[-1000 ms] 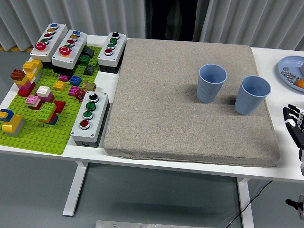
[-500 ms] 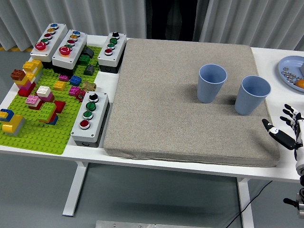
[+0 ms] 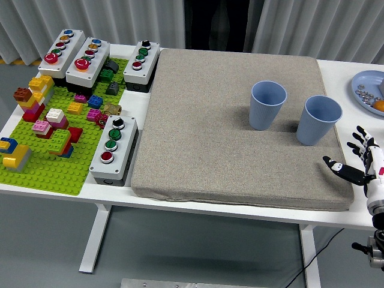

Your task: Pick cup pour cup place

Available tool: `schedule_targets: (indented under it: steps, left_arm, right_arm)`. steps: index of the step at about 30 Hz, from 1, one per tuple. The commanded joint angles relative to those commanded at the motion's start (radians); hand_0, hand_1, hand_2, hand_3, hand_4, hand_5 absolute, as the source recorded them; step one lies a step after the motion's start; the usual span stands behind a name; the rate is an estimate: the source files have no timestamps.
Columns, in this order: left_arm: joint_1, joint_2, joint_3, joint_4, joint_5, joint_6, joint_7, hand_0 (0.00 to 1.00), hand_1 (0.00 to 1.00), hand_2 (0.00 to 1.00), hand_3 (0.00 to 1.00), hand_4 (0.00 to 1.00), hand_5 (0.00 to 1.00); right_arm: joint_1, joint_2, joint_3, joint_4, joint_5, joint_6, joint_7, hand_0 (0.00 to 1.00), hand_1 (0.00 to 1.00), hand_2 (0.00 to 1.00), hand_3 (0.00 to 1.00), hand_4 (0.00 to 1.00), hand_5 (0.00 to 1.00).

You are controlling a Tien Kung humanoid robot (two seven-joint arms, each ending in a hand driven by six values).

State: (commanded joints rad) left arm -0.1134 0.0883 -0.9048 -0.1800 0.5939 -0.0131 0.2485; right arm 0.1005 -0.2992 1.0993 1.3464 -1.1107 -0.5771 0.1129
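Note:
Two light blue cups stand upright on the grey mat (image 3: 210, 132). One cup (image 3: 267, 105) is near the mat's middle right. The other cup (image 3: 317, 120) stands close to the mat's right edge. My right hand (image 3: 356, 157) is at the picture's right edge, just right of and below that second cup, fingers spread and holding nothing. It does not touch the cup. I cannot see inside either cup well enough to tell its contents. My left arm is out of the picture.
A green brick baseplate (image 3: 48, 165) with coloured bricks lies at the left. Several grey button boxes (image 3: 114, 150) stand on and beside it. A blue plate (image 3: 366, 90) with small items sits at the far right edge.
My right hand has come down and leftward from the table's right edge toward the right cup, with its fingers spreading. The cups have not moved.

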Motion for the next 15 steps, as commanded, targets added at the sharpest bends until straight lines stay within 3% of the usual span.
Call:
schedule_targets:
  steps: [3,7,15]
  left_arm:
    - [0.000,0.001,0.004,0.000,-0.002,0.000,0.001,0.760,0.800,0.844,0.758,0.508,0.956]
    - [0.001,0.002,0.007,0.000,-0.002,-0.001,0.001,0.760,0.799,0.844,0.758,0.509,0.956]
    - [0.001,0.005,0.015,0.000,-0.005,-0.002,0.001,0.760,0.799,0.844,0.758,0.508,0.957]
  right_arm:
    - [0.018,0.015,-0.022,-0.003,0.084,-0.068,0.055,0.836,0.781,0.883,0.965,0.922,0.184]
    - [0.028,0.025,-0.064,-0.001,0.154,-0.068,0.104,0.843,0.784,0.871,0.963,0.914,0.170]
    - [0.028,0.025,-0.083,0.019,0.133,-0.068,0.085,0.843,0.786,0.869,0.960,0.909,0.167]
